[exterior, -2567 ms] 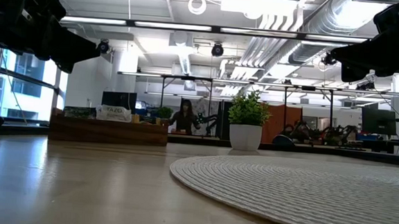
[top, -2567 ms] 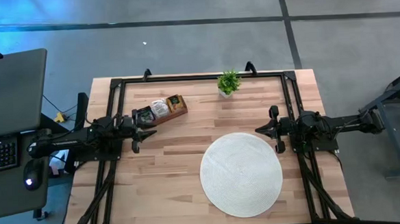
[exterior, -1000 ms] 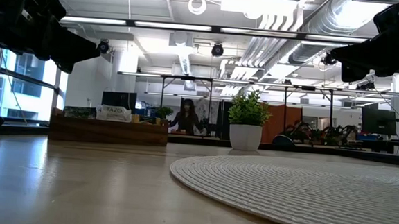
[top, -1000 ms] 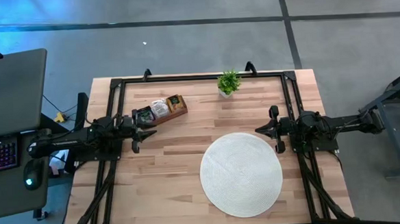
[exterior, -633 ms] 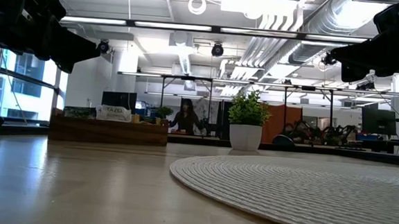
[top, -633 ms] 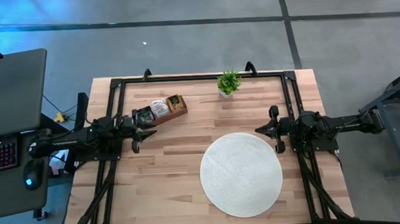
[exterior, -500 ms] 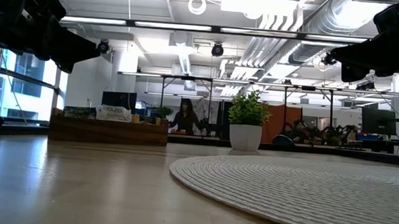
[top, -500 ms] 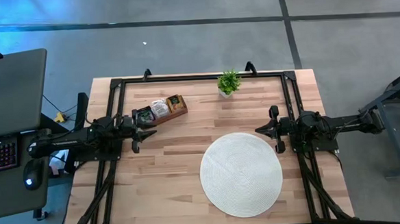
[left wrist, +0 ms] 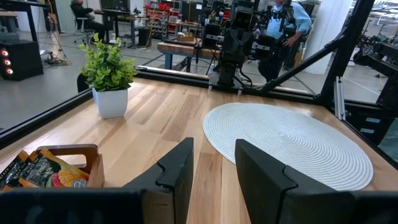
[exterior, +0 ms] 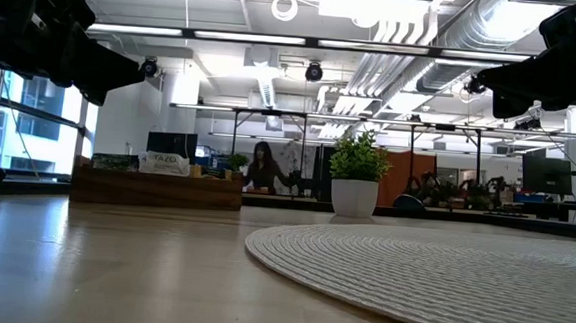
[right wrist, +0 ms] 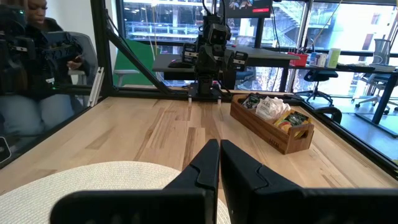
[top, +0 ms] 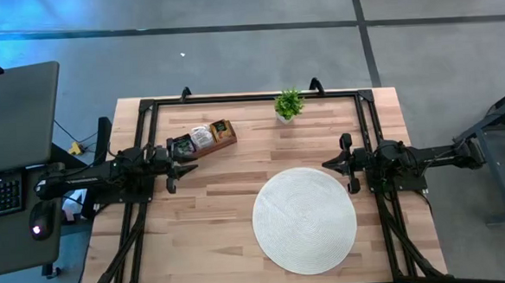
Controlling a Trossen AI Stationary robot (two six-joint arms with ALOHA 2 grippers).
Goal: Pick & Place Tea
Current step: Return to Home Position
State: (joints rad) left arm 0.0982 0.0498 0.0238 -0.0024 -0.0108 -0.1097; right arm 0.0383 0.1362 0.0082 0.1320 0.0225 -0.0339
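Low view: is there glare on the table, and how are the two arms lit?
Low view: the table shows a pale sheen at its left, in front of the wooden tray; the left arm and right arm are dark shapes against the bright ceiling lights. High view: no glare on the wood.

The table (top: 204, 213) is smooth pale wood; the round mat (top: 304, 219) is woven.
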